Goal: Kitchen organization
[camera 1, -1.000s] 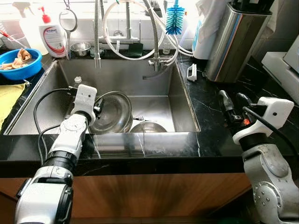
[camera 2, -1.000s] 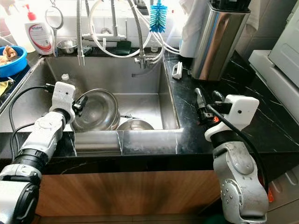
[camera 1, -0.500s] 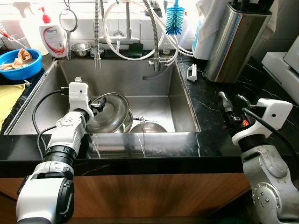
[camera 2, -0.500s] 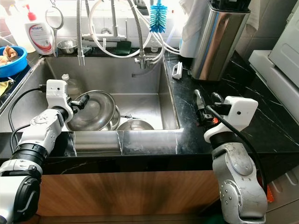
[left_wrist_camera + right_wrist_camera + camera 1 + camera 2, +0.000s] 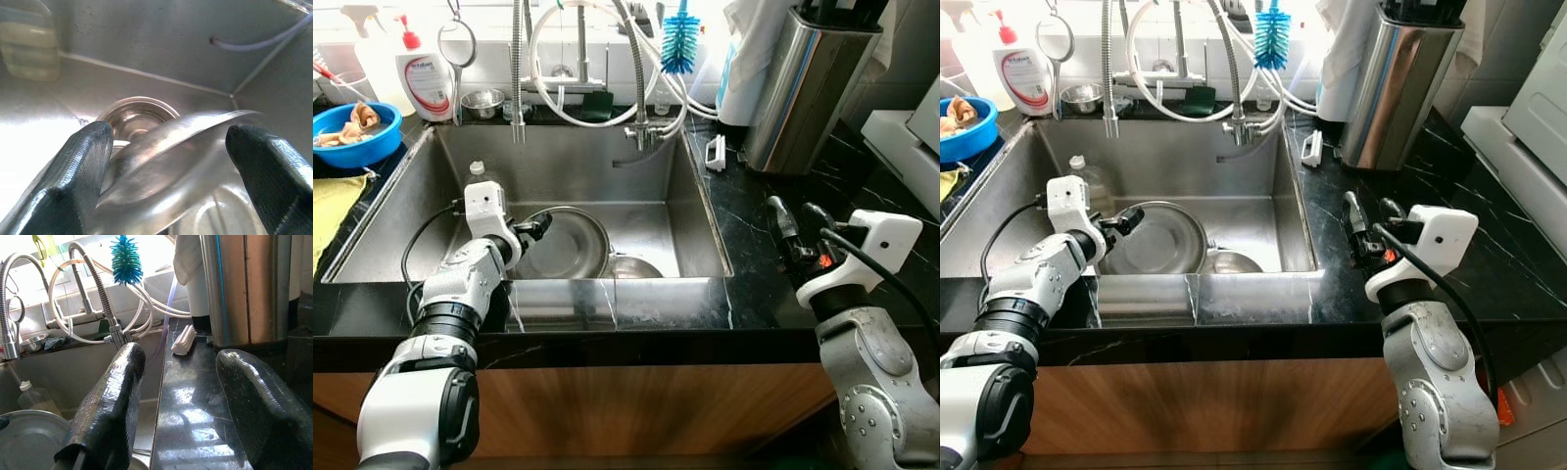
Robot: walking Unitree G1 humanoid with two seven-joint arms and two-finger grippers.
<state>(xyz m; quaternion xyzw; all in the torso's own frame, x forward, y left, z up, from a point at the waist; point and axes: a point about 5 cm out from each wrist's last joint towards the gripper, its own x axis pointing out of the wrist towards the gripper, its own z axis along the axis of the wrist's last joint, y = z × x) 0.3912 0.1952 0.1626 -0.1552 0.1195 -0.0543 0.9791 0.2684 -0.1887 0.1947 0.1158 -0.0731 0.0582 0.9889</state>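
Nearest the robot, the black marbled worktop [image 5: 754, 294] is running along the front edge of the steel sink [image 5: 695, 196]. The left hand [image 5: 533, 227] is reaching down over that front edge into the sink, its two black fingers [image 5: 83, 161] standing wide apart on either side of the rim of a large steel bowl [image 5: 570, 245]; the left wrist view is showing the rim passing between them, but whether they are pressing on it cannot be told. The bowl is tilted above other dishes in the sink toward the front. A smaller steel bowl [image 5: 634, 266] is sitting just beside it, toward the sink's right wall. Beyond the left hand, a small clear bottle [image 5: 478, 174] is standing by the sink's left wall.

The right hand [image 5: 793, 220] is hovering over the worktop to the right of the sink, fingers spread and holding nothing.

Farther back on the right, a white clip-like piece [image 5: 714, 152] is lying near the sink's right rear corner, with a tall steel knife holder [image 5: 803, 83] behind it. Along the back edge, hoses and a faucet [image 5: 636, 69] are hanging beside a blue bottle brush [image 5: 680, 41]. At the left rear corner, a soap bottle [image 5: 426, 78] and a blue bowl [image 5: 352, 132] are standing.
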